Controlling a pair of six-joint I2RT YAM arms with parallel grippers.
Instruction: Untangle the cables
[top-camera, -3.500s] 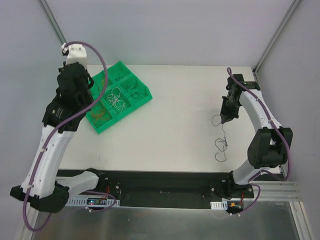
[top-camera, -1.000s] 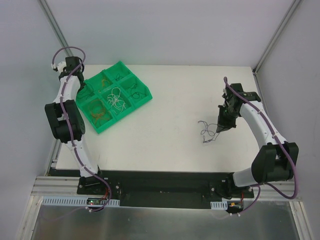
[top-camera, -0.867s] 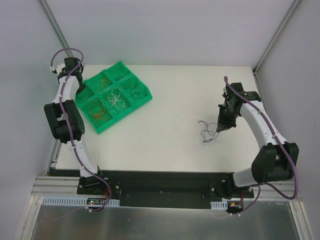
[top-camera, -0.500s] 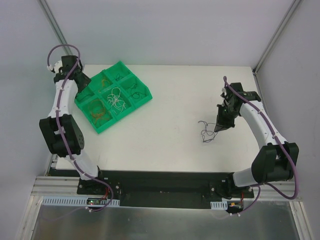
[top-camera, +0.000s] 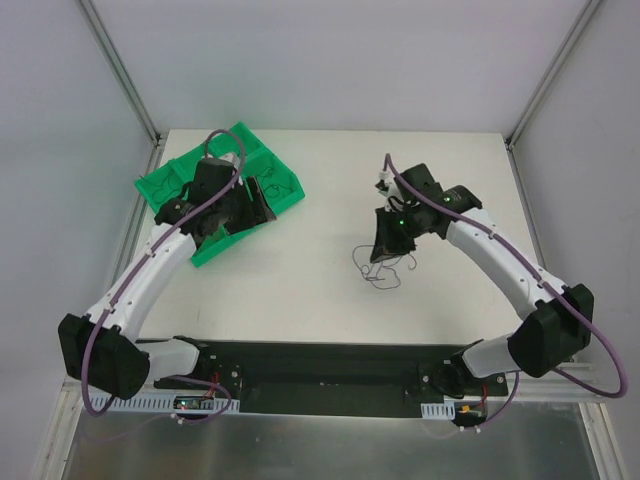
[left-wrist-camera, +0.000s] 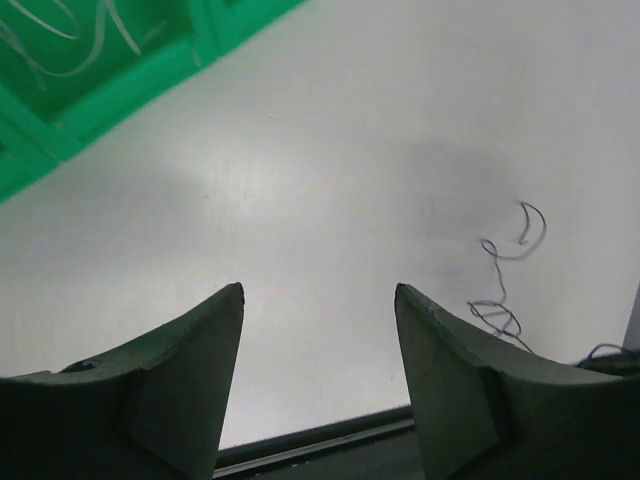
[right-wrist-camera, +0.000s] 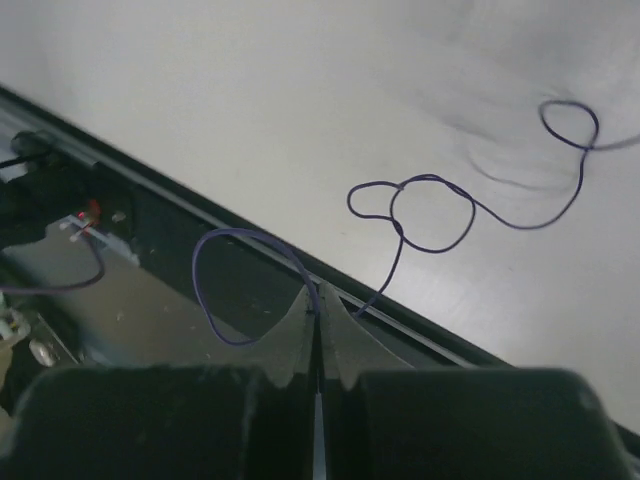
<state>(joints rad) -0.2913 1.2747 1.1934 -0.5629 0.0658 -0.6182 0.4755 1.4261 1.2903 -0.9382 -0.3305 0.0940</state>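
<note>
— One dark wire is all we hold: our right fingers are pinched shut on it, its curls hanging over the desk.
— And our left fingers?
— Spread apart, empty, beside the green tray of pale wires.

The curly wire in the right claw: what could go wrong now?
The right claw pinches the wire only at its very tips, so it might slip out. The wire's loops cross each other, so pulling could tighten them into a knot. The open left claw hangs close to the green tray and might bump it.
</note>
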